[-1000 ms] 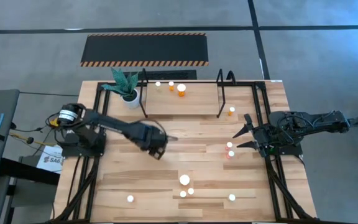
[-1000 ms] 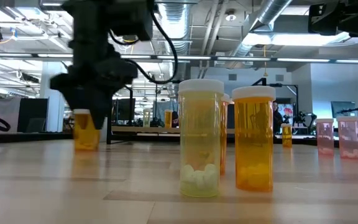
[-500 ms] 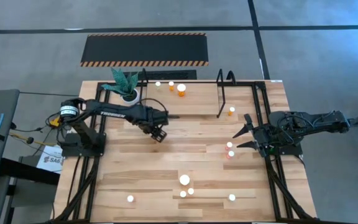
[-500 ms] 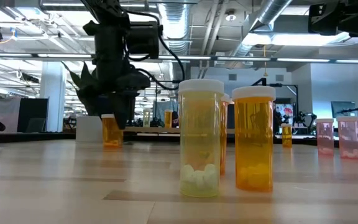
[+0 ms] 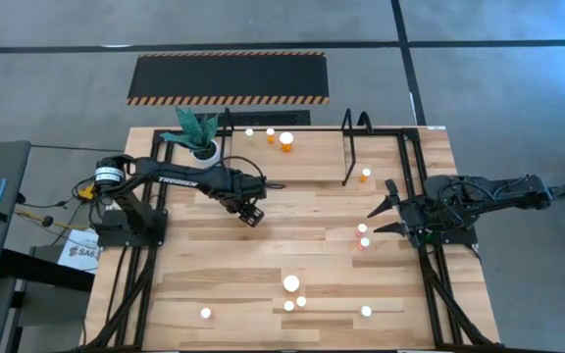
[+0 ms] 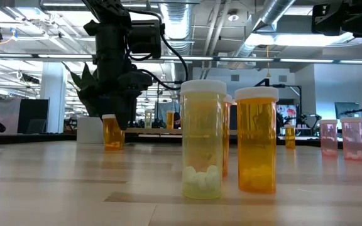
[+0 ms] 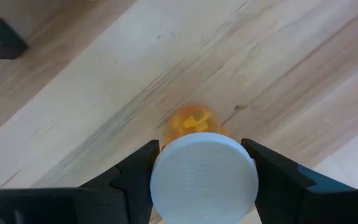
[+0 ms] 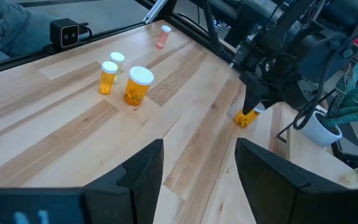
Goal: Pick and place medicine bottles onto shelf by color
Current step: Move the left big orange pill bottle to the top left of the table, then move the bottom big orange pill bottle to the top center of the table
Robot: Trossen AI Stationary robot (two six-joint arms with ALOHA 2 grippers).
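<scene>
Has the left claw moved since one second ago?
Yes. In the high view the left claw, shut on an orange bottle, now sits farther back, nearer the potted plant and the shelf.

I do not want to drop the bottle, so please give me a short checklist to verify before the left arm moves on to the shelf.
1. Grip: left gripper has both fingers against the white cap of the orange bottle. Ok.
2. Bottle upright: it hangs vertical in the low view. Ok.
3. Lifted off the table: its base sits at the board line. Cannot tell.
4. Landing spot: the shelf has bare wood beside the orange bottles already there. Ok.
5. Obstacles: the plant stands close to the left arm. Not ok; watch it.
6. Right gripper: open, waiting at the right side. Ok.
</scene>
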